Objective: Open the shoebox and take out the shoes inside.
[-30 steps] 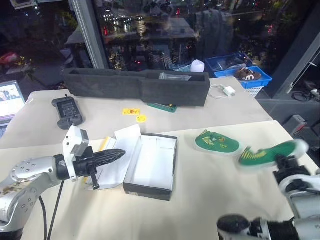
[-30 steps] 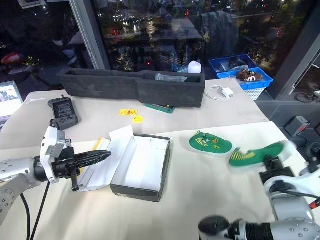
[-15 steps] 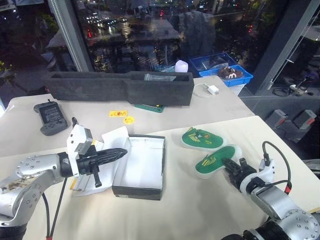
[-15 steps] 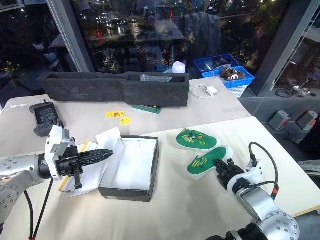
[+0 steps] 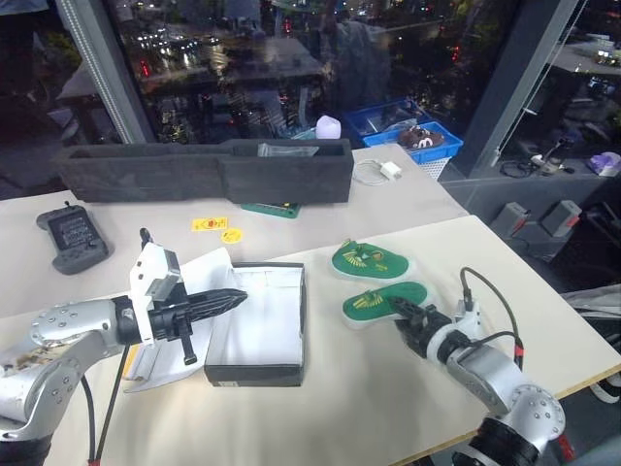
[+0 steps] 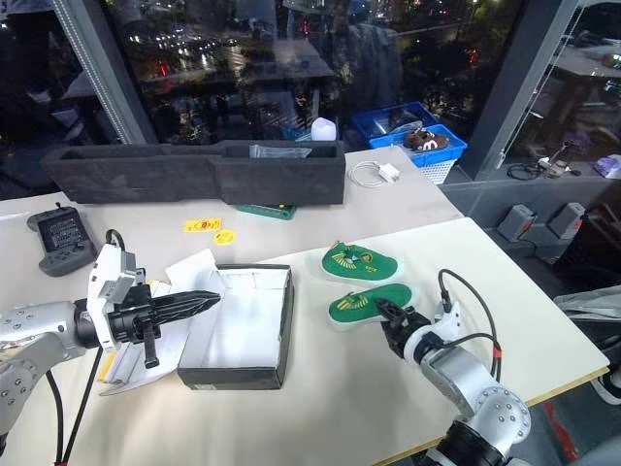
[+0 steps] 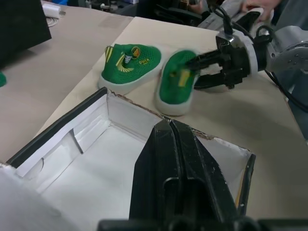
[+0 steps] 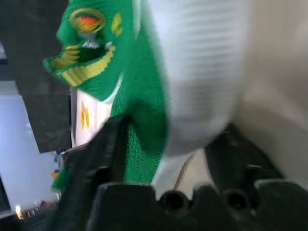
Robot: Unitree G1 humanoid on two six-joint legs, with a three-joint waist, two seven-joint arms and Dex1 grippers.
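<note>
Head views: the right gripper (image 5: pixel 406 317) lies low on the table with its fingers parted around the heel end of the near shoe (image 5: pixel 381 300). That shoe lies aslant across the fingers, its long axis well out of line with them, toe pointing toward the shoebox (image 5: pixel 255 323). The far shoe (image 5: pixel 368 260) rests just beyond it, roughly parallel and close alongside. Both shoes are out of the box, whose white interior looks empty. The right arm is much the nearer to both shoes; the left gripper (image 5: pixel 233 297) hovers at the box's left edge, well apart from them.

Left wrist view: the left gripper's fingers (image 7: pixel 171 144) are pressed together, holding nothing, pointing over the box's open interior toward the shoes. Beyond the box wall, the right gripper (image 7: pixel 204 72) brackets the near shoe (image 7: pixel 176 82) with spread jaws.

Right wrist view: the green upper and white sole of the near shoe (image 8: pixel 159 82) sit between the spread fingers (image 8: pixel 103 144); whether either finger touches it I cannot tell. Drawing straight back away from the shoe's side looks like the clean way out.
</note>
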